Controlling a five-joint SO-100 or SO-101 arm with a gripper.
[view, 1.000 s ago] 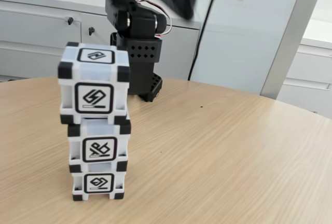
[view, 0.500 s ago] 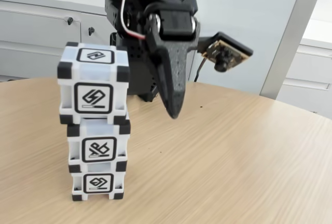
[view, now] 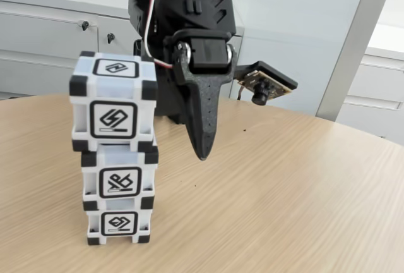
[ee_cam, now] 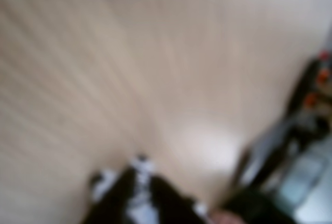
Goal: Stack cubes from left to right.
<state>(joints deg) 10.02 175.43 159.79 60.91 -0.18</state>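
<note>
In the fixed view, the desk (view: 284, 184) is free at centre and right, while the stacked cubes (view: 117, 146) block lower left.

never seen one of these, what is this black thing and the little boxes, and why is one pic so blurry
The black thing is a small robot arm; its pointed end is a two-finger gripper, hanging above the wooden table with nothing in it. Whether its fingers are apart is hard to tell. The sharp picture comes from a fixed camera looking down at a slant from above the table. The blurry one comes from the small camera riding beside the gripper, looking down at the tabletop. The boxes are three cubes stacked in a tower: bottom cube, middle cube, top cube.
</note>
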